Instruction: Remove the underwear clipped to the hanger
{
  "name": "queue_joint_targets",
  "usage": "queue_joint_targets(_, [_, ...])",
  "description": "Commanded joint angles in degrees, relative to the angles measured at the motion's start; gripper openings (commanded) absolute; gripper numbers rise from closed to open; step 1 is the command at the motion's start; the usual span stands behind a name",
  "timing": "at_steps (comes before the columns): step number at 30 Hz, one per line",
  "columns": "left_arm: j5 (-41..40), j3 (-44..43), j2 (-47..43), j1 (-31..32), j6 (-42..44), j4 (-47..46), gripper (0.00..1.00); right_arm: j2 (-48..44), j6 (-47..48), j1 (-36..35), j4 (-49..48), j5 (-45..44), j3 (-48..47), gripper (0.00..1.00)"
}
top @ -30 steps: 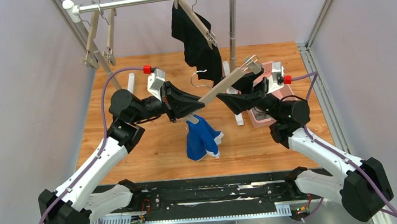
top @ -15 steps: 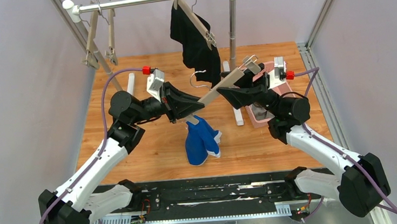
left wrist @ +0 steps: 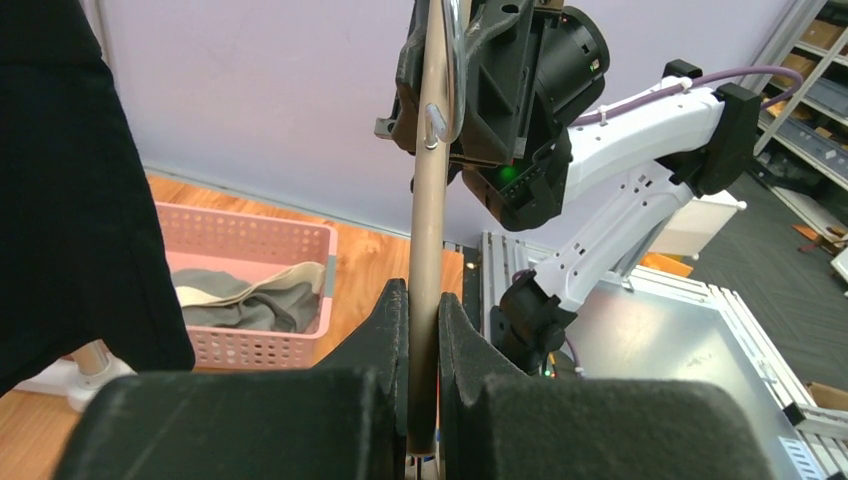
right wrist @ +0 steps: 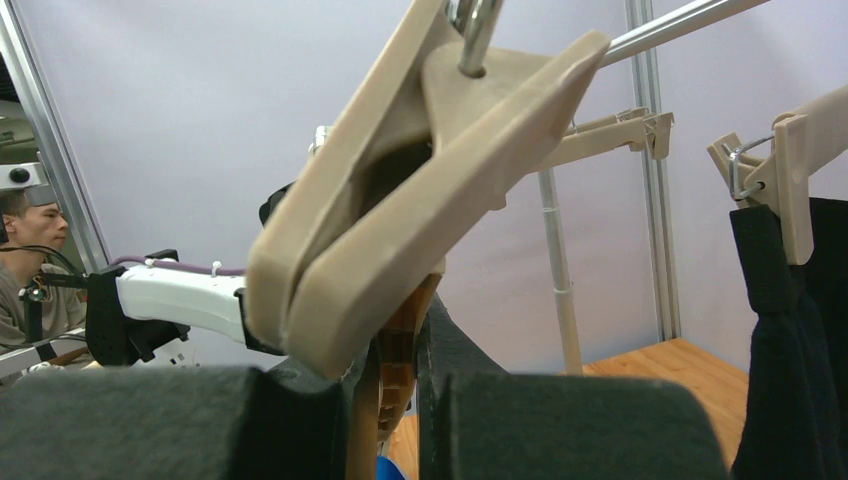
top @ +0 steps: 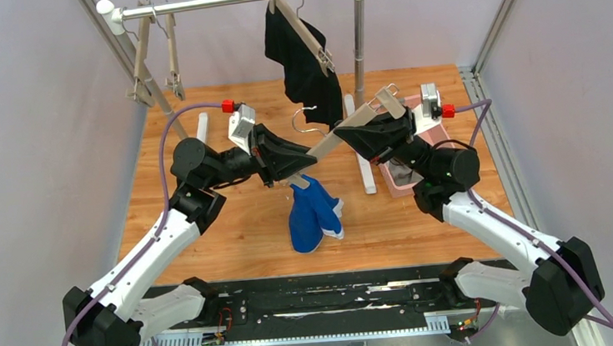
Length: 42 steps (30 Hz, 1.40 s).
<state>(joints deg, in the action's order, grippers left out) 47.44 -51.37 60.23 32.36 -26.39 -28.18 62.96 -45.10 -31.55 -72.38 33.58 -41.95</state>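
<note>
The blue briefs (top: 314,216) still hang clipped at the low end of the hanger (top: 323,146), over the tabletop (top: 232,221). The left gripper (top: 298,167) has its jaws closed on the bar there. The right gripper (top: 346,134), jaws closed too, has raised the other end. Release is not yet done, I think; the black briefs (top: 304,64) wait behind.

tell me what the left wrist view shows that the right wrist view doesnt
Only the left wrist view: a pink plastic basket holding grey cloth briefs with a pale waistband, and the right arm's white link.

Only the right wrist view: a big tan clip close up, the metal rail, empty hangers on it, and a person at the left edge.

Both: the tan wooden hanger clamped in that camera's own fingers, left gripper and right gripper, plus the hanging black cloth briefs.
</note>
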Motion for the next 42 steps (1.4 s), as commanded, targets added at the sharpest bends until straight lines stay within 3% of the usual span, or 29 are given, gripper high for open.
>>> queue_joint_targets(1, [-0.4,-2.2,0.1,0.3,-1.1,-3.2,0.02,-1.2,5.4,-1.0,3.0,-1.5,-0.5,0.01])
queue_joint_targets(5, [-1.1,-1.4,-0.2,0.3,-0.9,-3.2,0.03,-2.6,7.2,-1.0,3.3,-3.0,1.0,0.01])
queue_joint_targets(14, [2.6,-0.2,0.0,0.3,-2.9,-4.2,0.30,-1.7,6.2,-1.1,0.3,-0.4,0.5,0.01])
queue_joint_targets(18, [0.9,0.6,-1.8,0.3,2.0,0.1,0.31,-1.7,4.7,-1.0,-0.5,0.5,0.5,0.01])
queue_joint_targets(23, [-2.9,-0.3,-4.7,0.2,10.5,11.3,0.55,-3.6,4.5,-1.1,0.5,1.3,0.5,0.01])
queue_joint_targets(25, [-5.3,-0.6,-5.8,0.2,13.0,15.0,0.70,-4.7,4.7,-1.1,1.3,1.5,0.5,0.01])
queue_joint_targets(29, [-7.3,-0.3,-7.0,0.2,13.6,15.7,0.74,-7.1,5.1,-1.0,2.6,1.2,1.2,0.01])
queue_joint_targets(33, [-7.2,-0.3,-6.2,0.2,13.2,15.6,0.90,-9.0,5.1,-1.1,3.7,0.9,1.3,0.01])
queue_joint_targets(42, [-1.7,2.6,-4.2,0.2,6.1,5.6,0.92,-10.9,5.5,-1.0,5.1,0.9,1.1,0.01])
